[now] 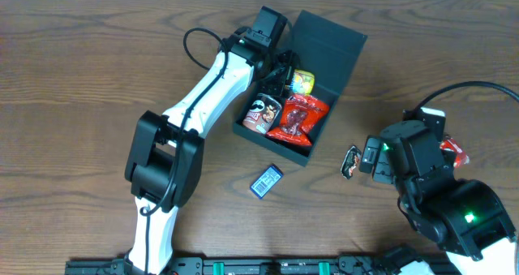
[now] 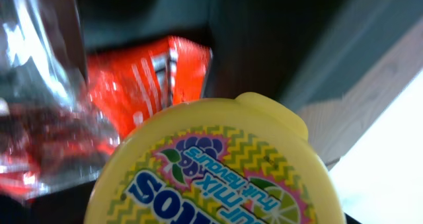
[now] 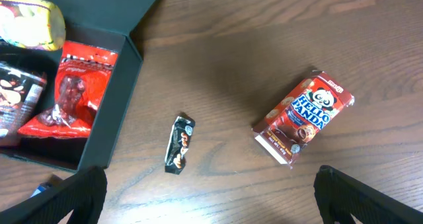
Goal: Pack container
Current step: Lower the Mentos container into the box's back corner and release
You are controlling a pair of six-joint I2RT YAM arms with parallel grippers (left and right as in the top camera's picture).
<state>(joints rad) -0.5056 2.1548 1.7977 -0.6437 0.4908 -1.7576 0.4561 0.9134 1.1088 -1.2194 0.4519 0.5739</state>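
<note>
Right wrist view, nearest the front edge: the right gripper point(image 3: 210, 179) hangs above bare wood, its fingers point(image 3: 370, 197) spread wide with nothing between them. Beyond it lie a small dark candy bar point(image 3: 180, 145) and a red biscuit box point(image 3: 304, 118), apart from each other and both outside the container point(image 3: 112, 118).

A blue packet point(image 1: 266, 181) lies on the table point(image 1: 81, 80) just in front of the container. It shows plainly from overhead and only as a sliver in the right wrist view.

The container sits mid-table, set diagonally, with its lid open and standing back. Inside are a crisp can point(image 1: 261, 114) and a red snack bag point(image 1: 298, 119); held above the far corner is a round yellow sweet tin point(image 1: 303, 82).

The left gripper point(image 1: 285, 70) reaches over that far corner. The left wrist view is filled by the tin's label, with no fingers visible, but the tin is gripped.

Judgement: seating the tin appears to be the step in hand, and three items remain to be packed. The right arm looks best placed for the candy bar. That would call for a low descent with the fingers across its narrow width. From overhead the biscuit box is half hidden by the right arm, while the right wrist view shows it whole.
</note>
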